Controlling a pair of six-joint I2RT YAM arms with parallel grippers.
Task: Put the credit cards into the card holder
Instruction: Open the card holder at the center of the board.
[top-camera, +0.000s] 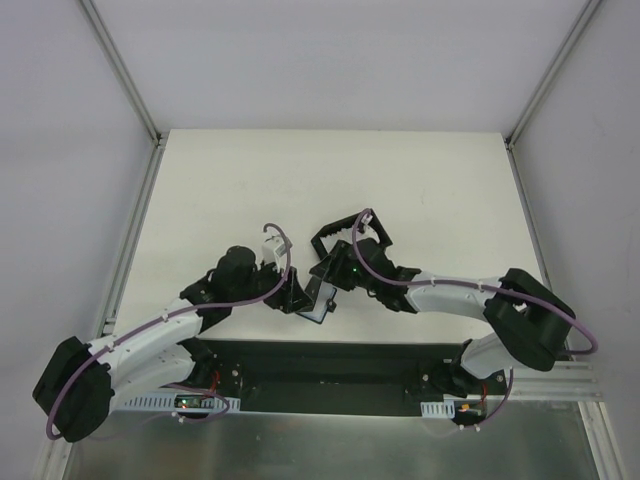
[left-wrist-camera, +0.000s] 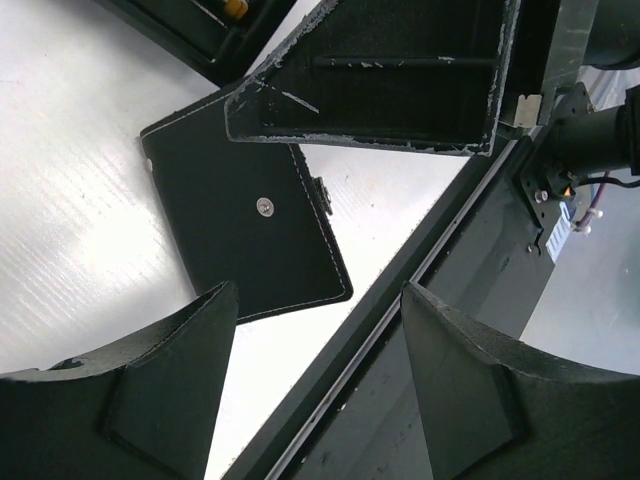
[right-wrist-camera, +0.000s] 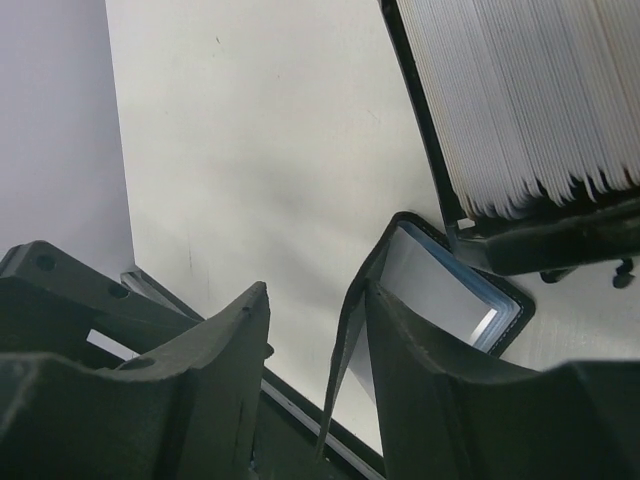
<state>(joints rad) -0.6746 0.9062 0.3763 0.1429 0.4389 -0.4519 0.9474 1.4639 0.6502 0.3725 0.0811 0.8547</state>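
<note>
The card holder (left-wrist-camera: 235, 225) lies on the white table, its black outside with a snap stud facing the left wrist view. In the right wrist view it stands open, its bluish-grey inside (right-wrist-camera: 500, 312) holding a pale credit card (right-wrist-camera: 440, 285). Its black flap (right-wrist-camera: 350, 345) stands up against my right finger (right-wrist-camera: 430, 390). My right gripper (right-wrist-camera: 318, 295) is open, with that finger at the holder's mouth. My left gripper (left-wrist-camera: 320, 292) is open and empty, just off the holder's near corner. From above, both grippers (top-camera: 297, 295) (top-camera: 338, 272) flank the holder (top-camera: 320, 300).
A black walled tray (right-wrist-camera: 540, 245) with a tightly packed row of many pale cards (right-wrist-camera: 530, 100) sits tilted right behind the holder; its dark side shows in the left wrist view (left-wrist-camera: 400, 90). The table's front edge and black rail (left-wrist-camera: 400, 300) run just below both grippers.
</note>
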